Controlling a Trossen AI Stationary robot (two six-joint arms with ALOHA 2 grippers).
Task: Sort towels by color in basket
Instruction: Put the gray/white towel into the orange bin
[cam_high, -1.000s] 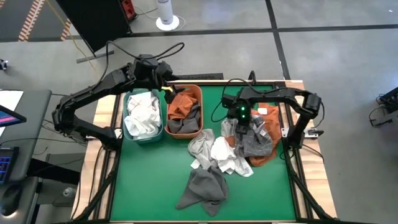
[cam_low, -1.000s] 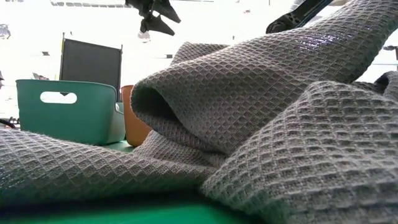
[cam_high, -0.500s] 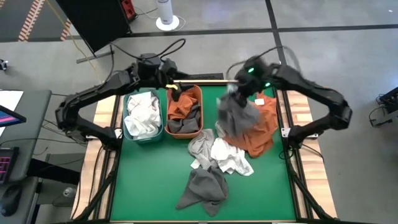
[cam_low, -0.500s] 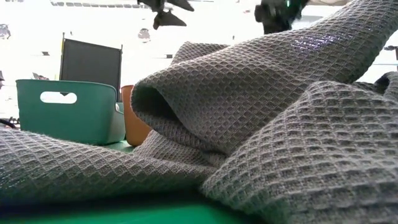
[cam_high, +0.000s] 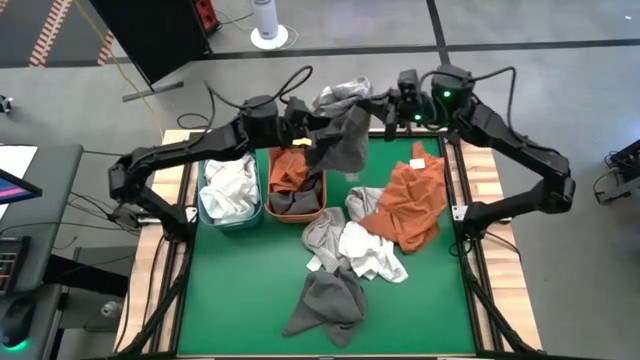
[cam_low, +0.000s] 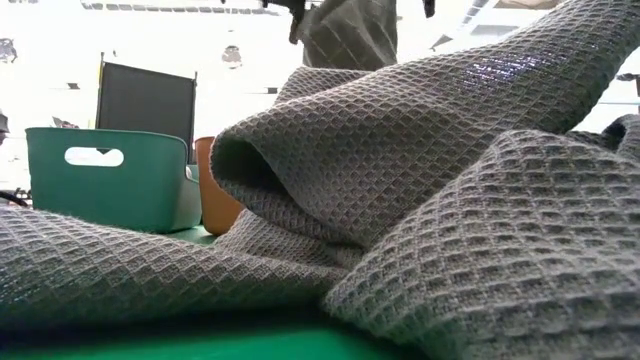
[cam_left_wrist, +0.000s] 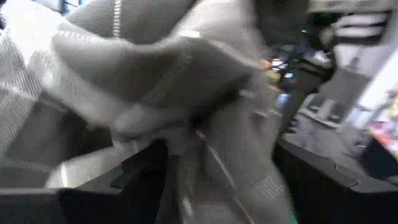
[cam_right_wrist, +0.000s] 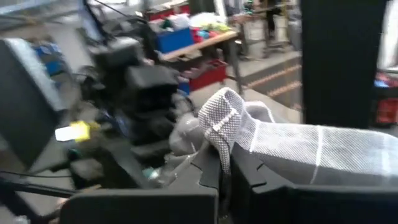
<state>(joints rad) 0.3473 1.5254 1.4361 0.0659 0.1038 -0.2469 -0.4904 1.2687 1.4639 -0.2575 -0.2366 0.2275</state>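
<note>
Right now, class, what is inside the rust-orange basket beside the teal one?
The rust-orange basket holds a rust-orange towel at the far end and a dark grey towel at the near end. Anything beneath them is covered.

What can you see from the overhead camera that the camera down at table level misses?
Only the high view shows both arms, the right gripper pinching the lifted grey-checked towel, the left gripper open beside it, the rust orange towel and what fills the baskets. Only the low view shows the teal basket's handle cutout, past a grey waffle towel that fills most of the picture. Both show the lifted towel hanging high, the two baskets and the green mat.
</note>
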